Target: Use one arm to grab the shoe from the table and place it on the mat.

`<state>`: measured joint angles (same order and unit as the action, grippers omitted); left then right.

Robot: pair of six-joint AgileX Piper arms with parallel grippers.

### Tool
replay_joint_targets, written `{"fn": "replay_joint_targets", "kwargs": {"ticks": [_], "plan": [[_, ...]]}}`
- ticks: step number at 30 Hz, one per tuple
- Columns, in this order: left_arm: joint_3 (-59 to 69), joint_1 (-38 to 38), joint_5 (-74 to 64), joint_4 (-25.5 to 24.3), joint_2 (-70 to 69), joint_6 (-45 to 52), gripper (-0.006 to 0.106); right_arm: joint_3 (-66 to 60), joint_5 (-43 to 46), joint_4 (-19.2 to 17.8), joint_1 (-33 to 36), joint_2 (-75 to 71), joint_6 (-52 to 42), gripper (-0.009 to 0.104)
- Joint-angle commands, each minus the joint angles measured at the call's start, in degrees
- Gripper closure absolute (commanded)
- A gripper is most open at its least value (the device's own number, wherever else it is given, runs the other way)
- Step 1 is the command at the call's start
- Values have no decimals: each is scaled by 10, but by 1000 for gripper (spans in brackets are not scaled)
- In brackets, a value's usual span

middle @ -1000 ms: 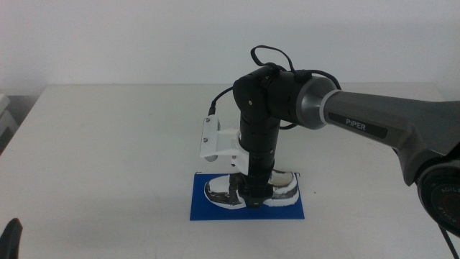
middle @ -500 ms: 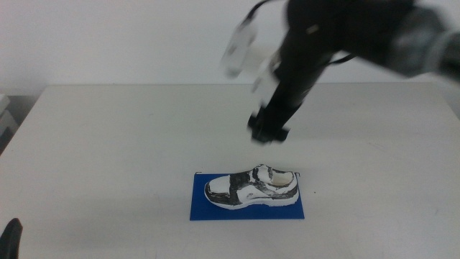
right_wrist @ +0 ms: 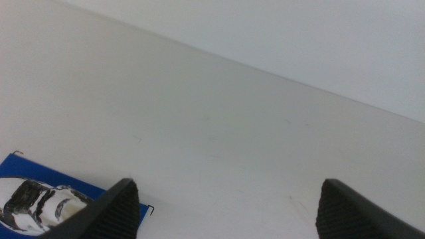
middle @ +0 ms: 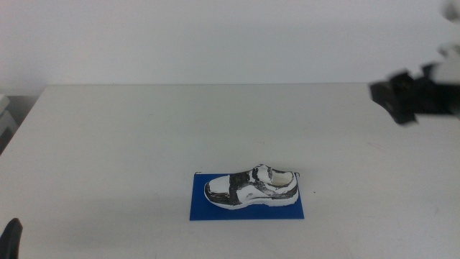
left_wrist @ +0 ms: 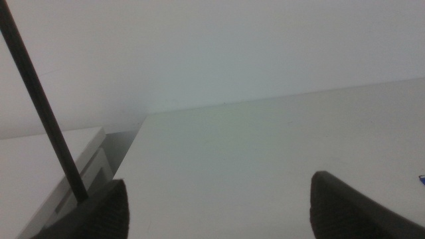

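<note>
The white, black and grey shoe (middle: 251, 188) lies on its sole on the blue mat (middle: 246, 211), near the table's front middle. Nothing touches it. My right gripper (middle: 404, 101) hangs blurred at the far right, high above the table and well away from the shoe. Its jaws stand wide apart in the right wrist view (right_wrist: 226, 209) with nothing between them. That view catches the shoe (right_wrist: 36, 202) and the mat (right_wrist: 26, 174) at its edge. My left gripper (left_wrist: 219, 212) waits at the near left corner, jaws open and empty; only a dark tip (middle: 10, 237) shows in the middle view.
The white table (middle: 129, 144) spreads wide around the mat. A pale wall rises behind its far edge. A white box-like unit (left_wrist: 46, 166) stands just off the table's left edge.
The right gripper let go of the shoe on the mat, rose, and swung away to the far right. The shoe stays put on the mat.
</note>
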<state>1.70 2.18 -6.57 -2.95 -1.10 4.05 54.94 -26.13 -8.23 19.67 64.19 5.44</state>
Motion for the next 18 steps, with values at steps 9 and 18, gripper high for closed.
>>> {"fn": "replay_joint_targets", "kwargs": {"ticks": [9, 18], "plan": [[3, -3, 46, 5, -4, -4, 7, -264, 159, 33, -70, -278, 31, 21], [3, -3, 46, 5, -4, -4, 7, -398, 159, 72, -143, -472, 28, 21]]}}
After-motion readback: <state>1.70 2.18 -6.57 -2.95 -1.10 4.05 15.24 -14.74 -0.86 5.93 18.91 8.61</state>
